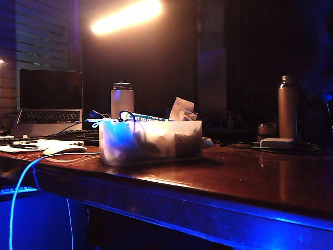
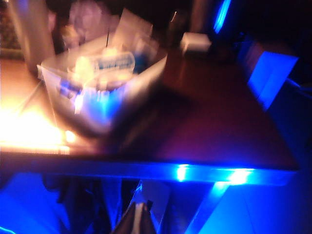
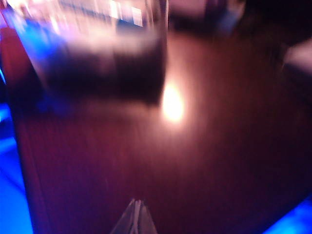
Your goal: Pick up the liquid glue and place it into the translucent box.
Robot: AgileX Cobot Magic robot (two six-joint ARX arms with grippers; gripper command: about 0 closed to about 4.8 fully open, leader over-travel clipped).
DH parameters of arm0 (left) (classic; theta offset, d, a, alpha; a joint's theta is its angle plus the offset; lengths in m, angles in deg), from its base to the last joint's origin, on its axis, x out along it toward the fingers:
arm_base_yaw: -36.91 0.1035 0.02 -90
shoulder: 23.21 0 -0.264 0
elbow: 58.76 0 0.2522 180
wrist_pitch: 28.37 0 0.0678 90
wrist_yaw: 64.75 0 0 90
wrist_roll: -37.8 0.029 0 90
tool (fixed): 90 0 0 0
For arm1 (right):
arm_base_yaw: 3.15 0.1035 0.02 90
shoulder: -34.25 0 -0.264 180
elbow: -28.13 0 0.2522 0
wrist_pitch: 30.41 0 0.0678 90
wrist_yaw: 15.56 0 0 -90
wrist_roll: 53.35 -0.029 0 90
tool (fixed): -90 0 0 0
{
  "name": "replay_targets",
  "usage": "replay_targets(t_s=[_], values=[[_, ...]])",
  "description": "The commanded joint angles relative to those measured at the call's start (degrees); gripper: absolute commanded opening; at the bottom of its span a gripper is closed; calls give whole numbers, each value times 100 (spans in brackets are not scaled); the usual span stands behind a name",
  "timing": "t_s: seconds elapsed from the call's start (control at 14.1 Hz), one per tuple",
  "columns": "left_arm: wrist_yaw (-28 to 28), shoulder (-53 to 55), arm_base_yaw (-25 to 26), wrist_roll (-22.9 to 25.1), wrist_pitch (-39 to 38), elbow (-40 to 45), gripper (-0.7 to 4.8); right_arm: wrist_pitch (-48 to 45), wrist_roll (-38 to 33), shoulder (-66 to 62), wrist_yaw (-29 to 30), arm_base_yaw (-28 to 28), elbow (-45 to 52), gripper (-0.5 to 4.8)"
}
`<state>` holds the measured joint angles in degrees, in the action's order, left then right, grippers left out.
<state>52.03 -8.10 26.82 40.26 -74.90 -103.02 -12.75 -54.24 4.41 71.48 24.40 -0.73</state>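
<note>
The small whitish cylindrical glue bottle with a blue label band (image 1: 148, 117) is seen lying across the top of the frosted rectangular plastic box (image 1: 151, 143) on the dark wooden table (image 1: 250, 177). It is judged light, rigid and smooth; the label-banded barrel would be gripped crosswise. Only "GLUE" is partly legible. The left gripper (image 2: 141, 214) and right gripper (image 3: 136, 214) are closed, empty, and held well clear of the box.

Dim office/desk setup: laptop (image 1: 50, 101) and keyboard (image 1: 78, 136) at the wooden counter's (image 1: 250, 182) far left corner, cables, flasks (image 1: 286, 107).
</note>
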Motion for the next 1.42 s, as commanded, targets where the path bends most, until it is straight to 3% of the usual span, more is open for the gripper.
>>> replay_targets(t_s=[0.07, 0.28, 0.43, 0.78, 1.14, 1.42], values=[[-50, -11, 0, -439, 1163, 798, -3, -151, -66, 15, -315, 2, 269, -4], [-894, -13, 0, -721, 2127, 1482, -3, -210, -66, 15, -511, 2, 365, -4], [-901, -13, 0, -717, 2575, 1843, -3, -249, -66, 15, -557, 2, 468, -4], [-1233, -13, 0, -168, 2597, 2476, -3, -247, -295, 15, -769, -2, 953, -4], [-1950, -15, 0, -79, 2562, 2763, -3, -293, -809, 15, -1377, -2, 1200, -4], [-1934, -17, 2, 59, 2605, 3016, -3, -289, -807, 15, -1381, -2, 1200, -4]])
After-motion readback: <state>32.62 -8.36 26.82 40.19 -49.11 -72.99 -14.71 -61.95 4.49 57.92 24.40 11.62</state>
